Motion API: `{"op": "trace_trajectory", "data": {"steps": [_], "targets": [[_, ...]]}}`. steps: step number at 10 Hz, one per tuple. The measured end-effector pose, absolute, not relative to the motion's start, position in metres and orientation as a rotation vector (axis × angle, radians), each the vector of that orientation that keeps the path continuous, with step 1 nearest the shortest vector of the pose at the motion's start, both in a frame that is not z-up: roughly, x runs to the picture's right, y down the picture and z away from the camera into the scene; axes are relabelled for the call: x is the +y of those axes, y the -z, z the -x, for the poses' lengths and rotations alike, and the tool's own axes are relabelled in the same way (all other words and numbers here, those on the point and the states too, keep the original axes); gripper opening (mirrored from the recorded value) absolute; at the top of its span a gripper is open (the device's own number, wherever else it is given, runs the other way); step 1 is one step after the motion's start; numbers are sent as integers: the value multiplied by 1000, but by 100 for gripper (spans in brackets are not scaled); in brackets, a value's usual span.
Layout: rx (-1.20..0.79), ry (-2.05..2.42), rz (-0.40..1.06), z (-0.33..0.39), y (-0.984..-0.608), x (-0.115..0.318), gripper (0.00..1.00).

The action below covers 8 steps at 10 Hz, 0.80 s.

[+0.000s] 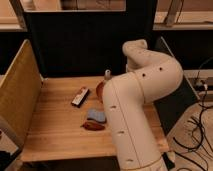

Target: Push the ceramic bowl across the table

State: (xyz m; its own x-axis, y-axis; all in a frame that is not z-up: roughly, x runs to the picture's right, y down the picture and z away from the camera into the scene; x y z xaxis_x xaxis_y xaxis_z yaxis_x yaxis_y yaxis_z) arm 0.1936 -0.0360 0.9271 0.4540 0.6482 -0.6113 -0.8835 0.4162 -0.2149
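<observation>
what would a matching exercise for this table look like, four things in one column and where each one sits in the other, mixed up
Column one
1. ceramic bowl
2. black-and-white bar
3. red-orange piece with a blue patch
4. white-topped bottle

Column two
A. nearest the front edge of the table
B. shows right above the bowl, towards the back of the table
C. partly hidden behind the white arm
D. lies slantwise just left of the bowl

Pairs: 1-C, 2-D, 3-A, 4-B
</observation>
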Motion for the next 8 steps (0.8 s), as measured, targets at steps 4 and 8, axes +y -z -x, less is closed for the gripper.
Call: {"op": "trace_trajectory", "data": {"steps": [4, 8], "targets": [[482, -1007, 565, -193, -929, -33, 0], [523, -999, 605, -189, -951, -7, 0]]}}
